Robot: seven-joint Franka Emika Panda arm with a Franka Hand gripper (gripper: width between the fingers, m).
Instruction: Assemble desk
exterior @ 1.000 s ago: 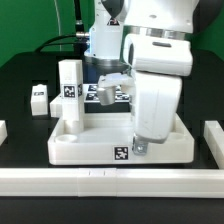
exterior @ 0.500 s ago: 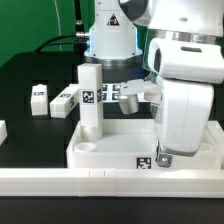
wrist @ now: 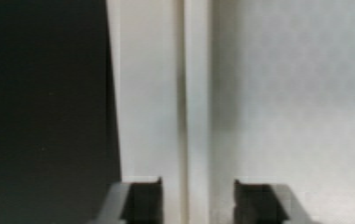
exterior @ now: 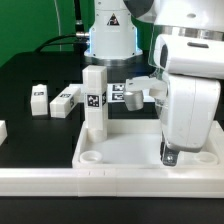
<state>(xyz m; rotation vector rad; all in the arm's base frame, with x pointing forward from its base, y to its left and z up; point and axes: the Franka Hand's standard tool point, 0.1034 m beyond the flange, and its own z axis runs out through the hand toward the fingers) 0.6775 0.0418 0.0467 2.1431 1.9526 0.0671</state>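
The white tray-like desk tabletop (exterior: pixel 130 148) lies against the front rail. One white tagged leg (exterior: pixel 96 100) stands upright in its corner socket at the exterior view's left. My gripper (exterior: pixel 170 155) is down at the tabletop's rim at the exterior view's right. In the wrist view the gripper (wrist: pixel 200 200) straddles the raised rim (wrist: pixel 188 100). The dark fingers (wrist: pixel 142 200) press on each side of it, nearly closed, gripping it. Two loose legs (exterior: pixel 39 97) (exterior: pixel 66 101) lie on the black table at the exterior view's left.
A long white border rail (exterior: pixel 100 181) runs along the front, with a short rail piece (exterior: pixel 3 130) at the exterior view's left. Another tagged white piece (exterior: pixel 130 94) lies behind the tabletop, near the robot's base (exterior: pixel 110 40). The arm's bulk hides the tabletop's far right corner.
The tabletop, with its upright leg, has slid toward the exterior view's right and up to the front rail, the gripper moving with it. The jaws have stayed closed on the rim.
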